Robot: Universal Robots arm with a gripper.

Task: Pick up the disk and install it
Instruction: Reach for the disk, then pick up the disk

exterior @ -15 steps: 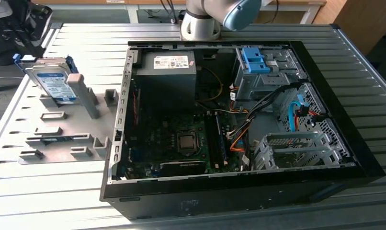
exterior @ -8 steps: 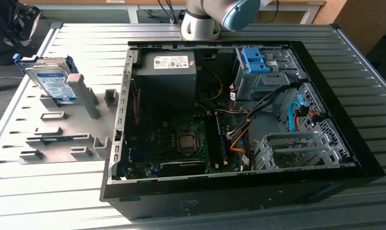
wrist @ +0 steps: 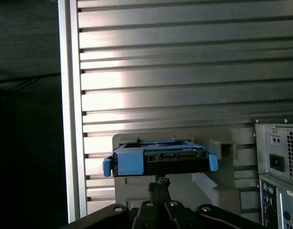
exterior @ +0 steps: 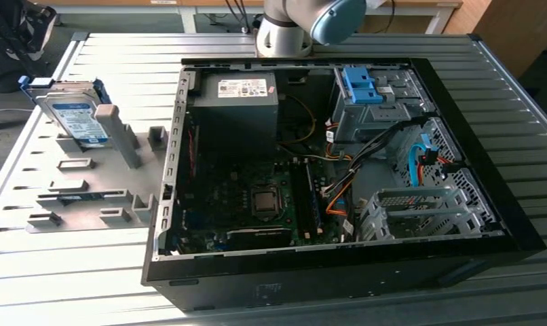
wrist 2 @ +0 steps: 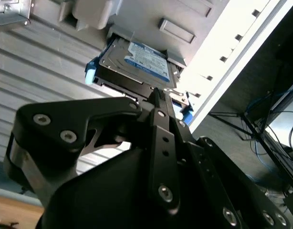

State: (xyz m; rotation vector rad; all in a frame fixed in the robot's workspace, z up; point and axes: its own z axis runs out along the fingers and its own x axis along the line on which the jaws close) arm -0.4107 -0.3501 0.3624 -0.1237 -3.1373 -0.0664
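Presently the disk [exterior: 72, 115] stands on edge in a grey holder [exterior: 110, 183] on the ribbed metal desk [exterior: 346, 47], at the exterior view's left. It sits just outside the open computer case [exterior: 518, 231], label side tipped up, blue rails along its edges. It is not yet picked up and nothing touches it. In the second wrist view the tool [wrist 2: 156, 93] points toward the disk's near edge. Its fingers are drawn together to a narrow tip with nothing between them, and a gap shows between tip and drive. The first wrist view shows the disk [wrist: 161, 160] end-on, blue rail ends at both sides, with the tool's tip just beneath it in the picture. Judgement: this is the approach to the grasp, an early stage of the task. To do it well, the fingers should be spread wider than the drive's thickness before closing the gap, since a narrow tip would only push the drive. The line of travel should stay square to the drive's flat faces. Contact is better on bare metal faces than on the plastic rails, which may flex. The holder's upright post [exterior: 119, 136] stands close beside the drive, so clearance there looks tight. Inside the case a metal cage [exterior: 419, 210] sits near the front corner; whether it is the bay meant for the drive cannot be told.
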